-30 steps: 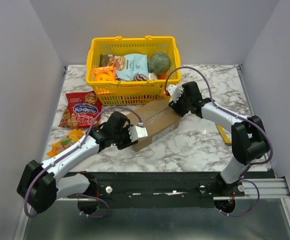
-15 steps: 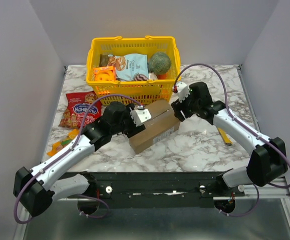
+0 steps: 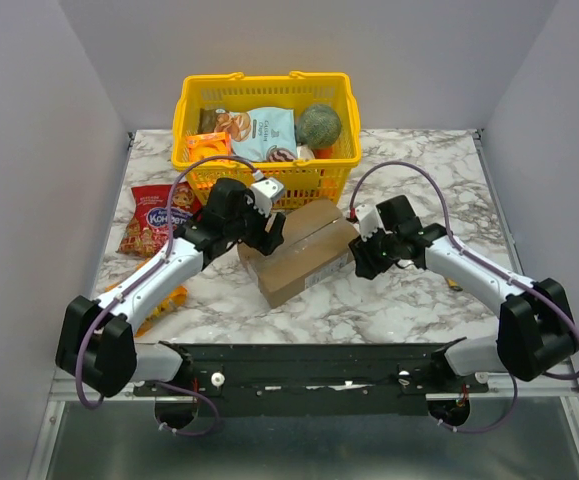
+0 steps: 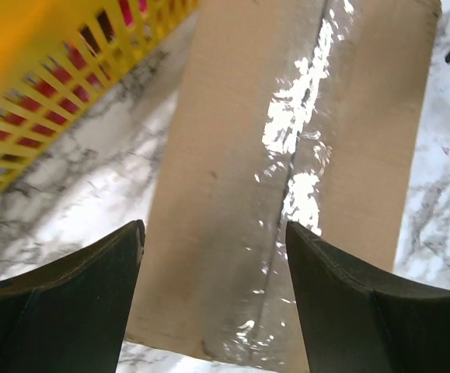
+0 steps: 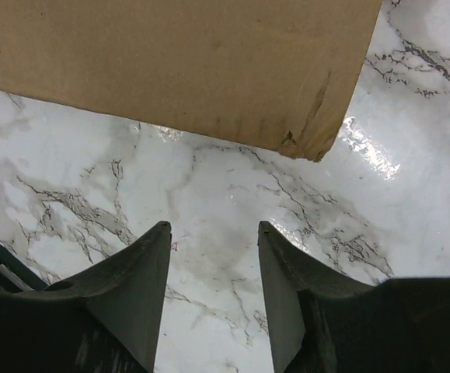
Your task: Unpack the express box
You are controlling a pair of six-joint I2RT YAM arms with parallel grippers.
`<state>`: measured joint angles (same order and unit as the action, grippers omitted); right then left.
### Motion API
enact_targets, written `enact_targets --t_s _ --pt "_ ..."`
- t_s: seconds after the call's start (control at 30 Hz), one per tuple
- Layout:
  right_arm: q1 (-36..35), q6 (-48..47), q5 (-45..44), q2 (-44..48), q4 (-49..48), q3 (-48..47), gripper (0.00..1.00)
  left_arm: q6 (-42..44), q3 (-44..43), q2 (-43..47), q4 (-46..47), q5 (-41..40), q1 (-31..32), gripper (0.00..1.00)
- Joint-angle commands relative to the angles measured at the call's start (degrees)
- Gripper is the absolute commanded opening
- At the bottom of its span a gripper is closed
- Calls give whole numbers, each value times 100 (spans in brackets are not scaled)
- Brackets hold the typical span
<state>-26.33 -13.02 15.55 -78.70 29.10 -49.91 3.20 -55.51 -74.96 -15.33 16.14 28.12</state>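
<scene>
The brown express box (image 3: 299, 252) lies shut on the marble table, its taped seam running along the top. My left gripper (image 3: 271, 228) is open above the box's far left end, next to the basket. In the left wrist view the box (image 4: 287, 155) and its shiny tape lie between and beyond the gripper's (image 4: 213, 228) spread fingers. My right gripper (image 3: 361, 258) is open and empty at the box's right end. In the right wrist view it (image 5: 213, 225) hangs over bare marble, just short of the box's edge and corner (image 5: 170, 62).
A yellow shopping basket (image 3: 269, 186) holding several groceries stands just behind the box; it also shows in the left wrist view (image 4: 46, 85). A red candy bag (image 3: 157, 215) and an orange packet (image 3: 169, 298) lie at the left. A small yellow object (image 3: 455, 284) lies at the right.
My left arm swung from the box's near left end up to its far left end by the basket. My right arm moved from the box's far right corner toward me. The box stayed put.
</scene>
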Motion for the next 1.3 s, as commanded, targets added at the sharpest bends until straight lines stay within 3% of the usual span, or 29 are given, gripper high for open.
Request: enact_targets --t_s 0.0,0.17,0.37,0.57,0.6,0.77,0.87,1.0,1.07,1.27 --pt "-48 89 377 65 -106 34 59 -496 548 104 -14 643 -131 83" --pt "-48 106 914 -111 -387 -10 61 -532 1138 288 83 1102 -219 84" --pt "-48 27 581 -356 -958 -133 64 145 1507 806 -330 1927 -210 81" --pt "-48 -157 545 -822 -1512 -431 66 637 1359 878 -741 2122 -158 78" --pt "-48 -271 572 -901 -1539 -475 66 673 1106 912 -839 1999 -158 77" --pt "-57 -473 361 -1078 -1548 -485 66 603 594 1203 -841 -307 -438 75" --pt "-57 -500 317 -973 -1530 -406 67 734 628 1159 -621 -1066 -729 72" --pt "-57 -369 449 -823 -1478 -318 67 857 988 1010 -445 -1324 -781 70" --pt "-57 -360 510 -805 -1460 -317 67 945 1094 966 -453 -1123 -799 70" --pt "-57 -579 633 -788 -1416 -344 68 1402 1270 895 -980 1424 -799 76"
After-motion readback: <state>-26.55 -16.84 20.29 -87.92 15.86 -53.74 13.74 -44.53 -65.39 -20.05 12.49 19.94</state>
